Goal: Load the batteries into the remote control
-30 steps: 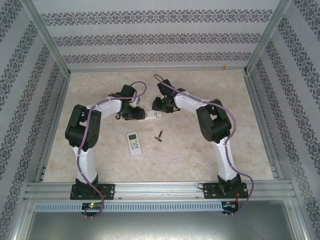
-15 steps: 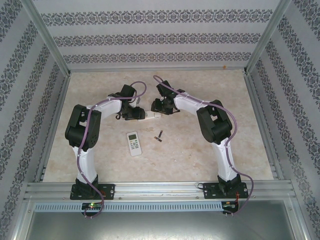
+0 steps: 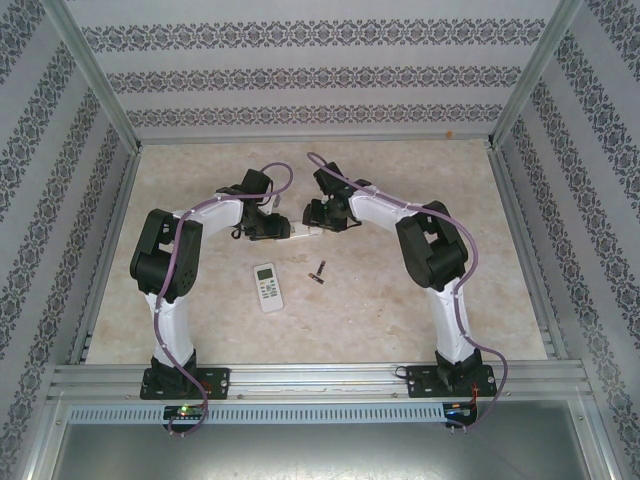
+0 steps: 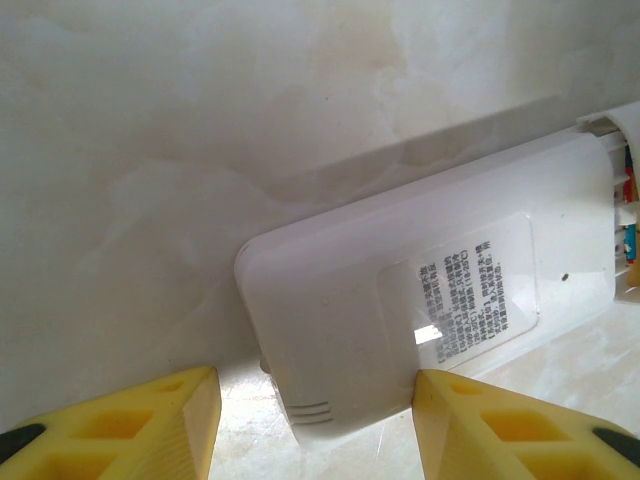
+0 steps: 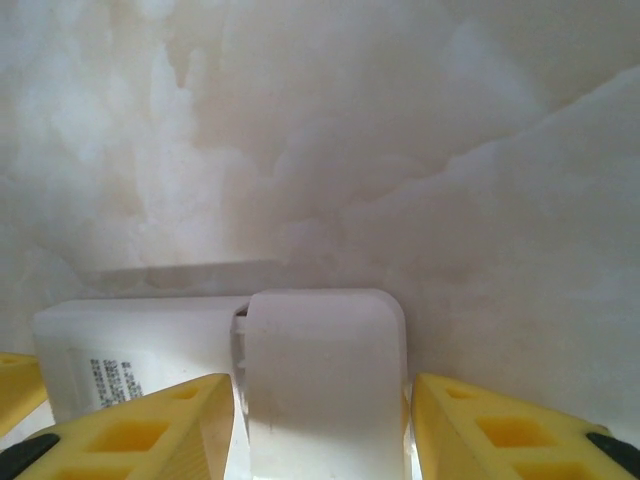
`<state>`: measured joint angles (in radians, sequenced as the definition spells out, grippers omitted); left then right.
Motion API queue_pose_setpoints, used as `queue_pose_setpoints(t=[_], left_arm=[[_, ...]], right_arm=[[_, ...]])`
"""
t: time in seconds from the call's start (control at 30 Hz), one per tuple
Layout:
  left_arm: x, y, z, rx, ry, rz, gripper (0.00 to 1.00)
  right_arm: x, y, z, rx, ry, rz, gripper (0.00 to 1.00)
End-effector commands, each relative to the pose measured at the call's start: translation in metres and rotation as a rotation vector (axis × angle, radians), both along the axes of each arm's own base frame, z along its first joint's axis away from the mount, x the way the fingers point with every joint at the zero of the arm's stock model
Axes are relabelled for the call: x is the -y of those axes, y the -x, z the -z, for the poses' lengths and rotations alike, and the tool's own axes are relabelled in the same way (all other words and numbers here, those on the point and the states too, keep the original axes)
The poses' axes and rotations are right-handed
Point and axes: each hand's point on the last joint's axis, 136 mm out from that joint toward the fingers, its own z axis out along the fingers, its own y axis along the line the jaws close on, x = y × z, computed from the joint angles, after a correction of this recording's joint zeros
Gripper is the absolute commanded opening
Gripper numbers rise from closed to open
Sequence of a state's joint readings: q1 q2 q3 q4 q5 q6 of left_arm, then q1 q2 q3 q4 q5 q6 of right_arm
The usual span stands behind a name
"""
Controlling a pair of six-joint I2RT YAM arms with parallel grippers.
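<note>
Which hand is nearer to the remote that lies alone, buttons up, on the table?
Left. The left hand is just beyond the remote; the right hand is farther off to its right.

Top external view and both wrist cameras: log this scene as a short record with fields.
held item: white remote control, label side up, between the two grippers
left gripper: fingers on either side of one end of it, apparently gripping
right gripper: fingers flank the battery cover at the other end; grip unclear
second remote: button side up on the table
batteries: loose on the table, right of the second remote
</note>
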<state>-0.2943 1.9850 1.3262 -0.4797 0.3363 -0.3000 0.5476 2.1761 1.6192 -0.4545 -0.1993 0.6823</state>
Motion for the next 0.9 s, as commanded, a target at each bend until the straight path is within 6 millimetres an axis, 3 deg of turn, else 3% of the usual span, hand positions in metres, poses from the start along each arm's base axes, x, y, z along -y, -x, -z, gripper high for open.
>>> queue_pose_setpoints(t=[0.0,0.13,0.3,0.6,0.87], left_arm=[[-0.016,0.009,0.021,-0.047,-0.064,-0.037,0.53],[-0.016,0.008,0.02,-0.046,-0.064,-0.037,0.53],[-0.016,0.008,0.019,-0.045,-0.064,-0.037,0.53],[-0.016,0.007,0.02,-0.046,-0.064,-0.042,0.53],[-0.011,0.007,0.023,-0.059,-0.03,-0.063,0.52]], right_arm=[[0.005,0.002,-0.024,0.04,0.014,-0.003,0.54],[0.011,-0.002,-0.024,0.035,0.002,0.007,0.6],[0.014,-0.005,-0.016,0.032,0.018,0.007,0.49],[0.015,0.011,0.008,-0.014,0.049,-0.039,0.33],[0.015,0.031,0.014,-0.02,0.073,-0.09,0.28]])
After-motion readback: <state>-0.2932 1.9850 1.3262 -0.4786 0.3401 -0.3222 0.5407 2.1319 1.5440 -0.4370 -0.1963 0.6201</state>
